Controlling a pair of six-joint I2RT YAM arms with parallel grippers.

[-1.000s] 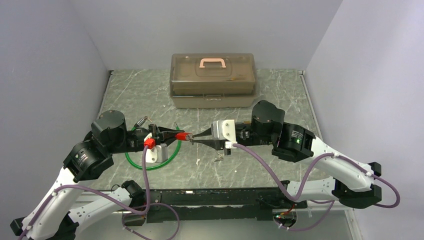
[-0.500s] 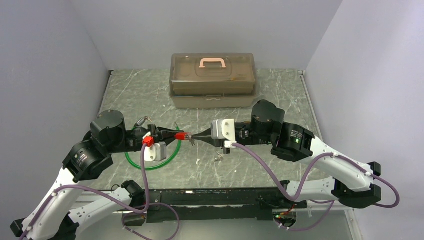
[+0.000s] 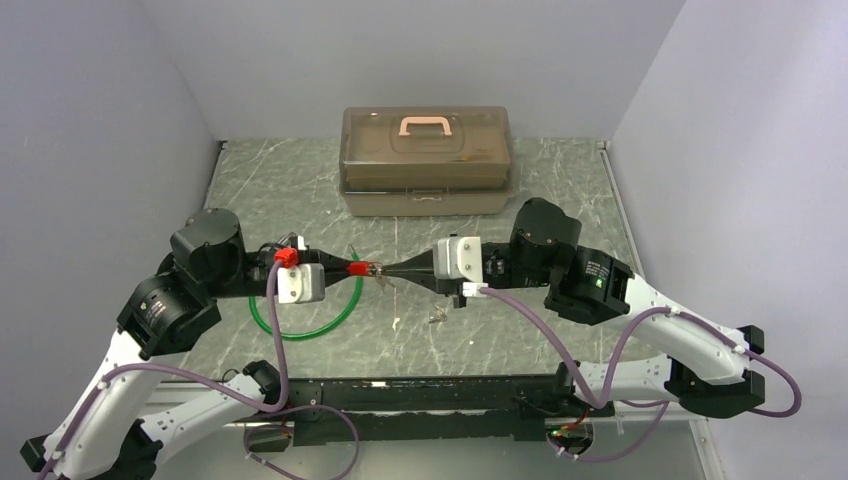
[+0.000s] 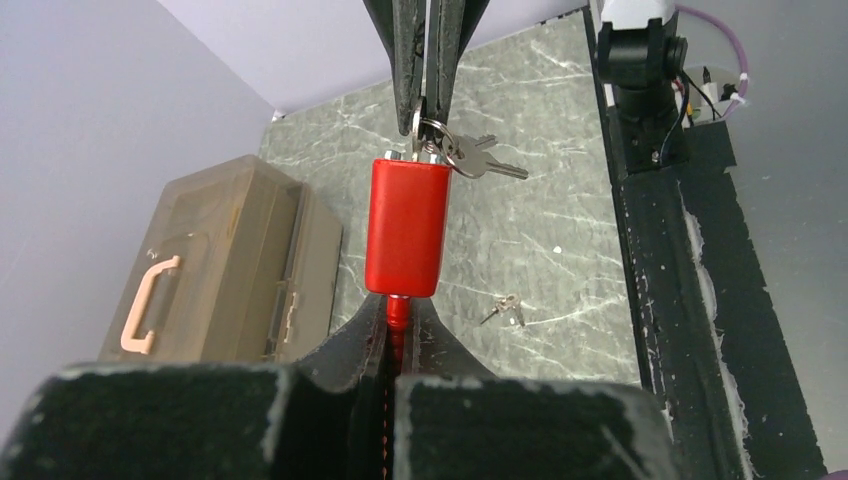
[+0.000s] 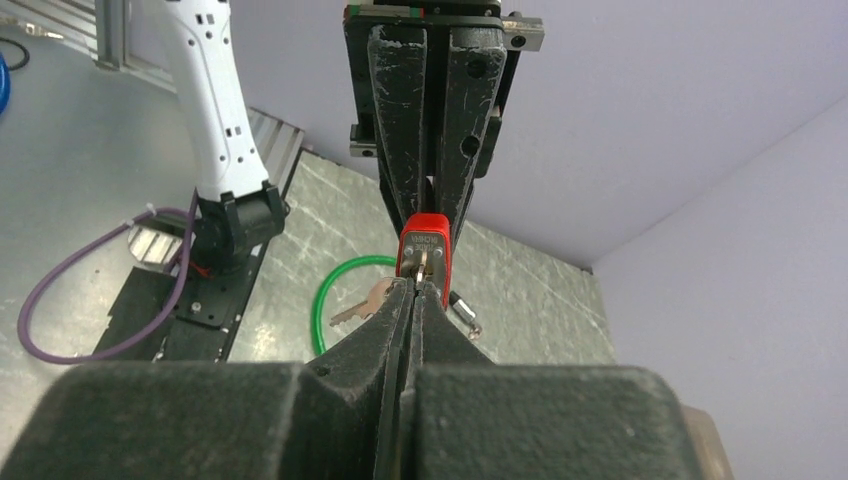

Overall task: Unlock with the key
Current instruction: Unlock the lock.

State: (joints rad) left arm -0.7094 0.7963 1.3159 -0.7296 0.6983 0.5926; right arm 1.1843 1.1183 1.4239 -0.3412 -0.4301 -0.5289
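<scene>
— Marbled surface [image 4: 570, 230] lies well below it; where's the key [image 5: 424, 264]?
— At the red lock [image 4: 405, 225] keyway, pinched flat in my right tool [image 5: 412, 286]. My left tool [image 4: 398, 312] is clamped on the lock's far end.
— Risk?
— Twisting off-axis: the key could slip my grip or bend, or the lock could swivel with it. The spare key [image 4: 482, 160] dangling beside it may snag.

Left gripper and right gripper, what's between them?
A red padlock in the left gripper, and the key pinched by the right gripper; left wrist view.
</scene>
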